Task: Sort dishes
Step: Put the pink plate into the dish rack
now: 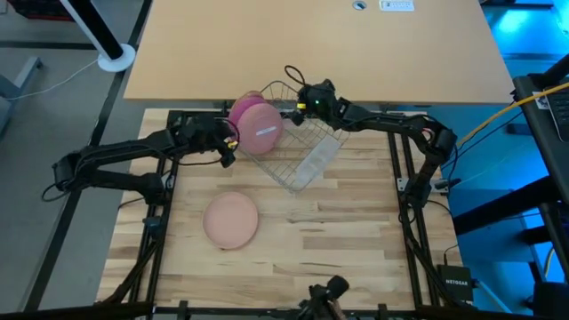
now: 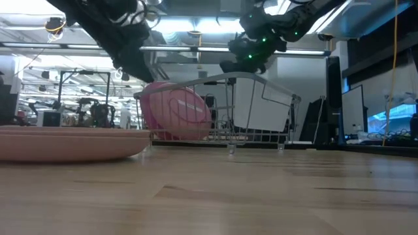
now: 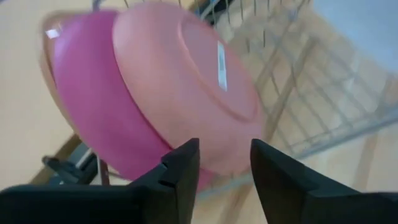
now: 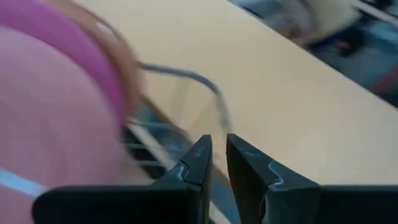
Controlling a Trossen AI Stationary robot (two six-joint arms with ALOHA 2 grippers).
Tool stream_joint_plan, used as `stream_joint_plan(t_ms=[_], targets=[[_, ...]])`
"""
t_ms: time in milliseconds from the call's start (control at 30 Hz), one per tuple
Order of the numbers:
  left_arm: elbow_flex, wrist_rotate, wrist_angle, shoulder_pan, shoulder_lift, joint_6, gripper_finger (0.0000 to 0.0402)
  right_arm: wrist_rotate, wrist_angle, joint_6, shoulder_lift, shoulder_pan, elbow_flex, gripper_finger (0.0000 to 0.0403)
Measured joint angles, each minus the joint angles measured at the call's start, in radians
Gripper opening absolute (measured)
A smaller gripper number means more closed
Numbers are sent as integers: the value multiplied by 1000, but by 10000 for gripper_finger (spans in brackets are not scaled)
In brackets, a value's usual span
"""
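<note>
Wooden table (image 1: 356,249) seen from above, with a wire rack (image 1: 333,135) standing near its far edge; all positions are given relative to this rack. Three plates stand on edge, packed face to face, in the rack's left end: a pale pink plate (image 1: 260,132) outermost, showing its underside with a white label; a magenta plate (image 1: 242,108) directly behind it; and a tan-orange plate (image 3: 45,56) behind that, visible only as a thin rim. A further plate, the salmon-pink plate (image 1: 231,220), lies flat on the table, well apart from the rack and towards the near side. A translucent flat plastic piece (image 1: 316,160) lies in the rack's right half. The left gripper (image 3: 225,146) sits just beside the rack's left end, at the lower rim of the standing plates. Its fingers are spread, and the pale pink plate's edge shows through the gap between them; contact with that edge cannot be confirmed. The right gripper (image 4: 219,140) sits at the rack's far top rim, its fingers pressed almost together; a rack wire runs towards the narrow slit between them, but whether it is pinched cannot be told.
</note>
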Motion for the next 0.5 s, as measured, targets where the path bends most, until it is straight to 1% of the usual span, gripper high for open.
stream_joint_plan(t_ms=[100,200,300,400,500], targets=[[0,-39,-5,0,34,6,118,139,-38,0,0,0,0,53],[0,-107,6,0,73,16,105,238,-46,-17,0,-1,0,53],[1,-151,20,0,110,41,96,331,-44,-40,0,-3,0,53],[4,-172,41,0,141,46,91,387,-48,-67,0,-13,0,53],[3,-177,75,0,159,46,90,391,-64,-73,0,-35,0,53]])
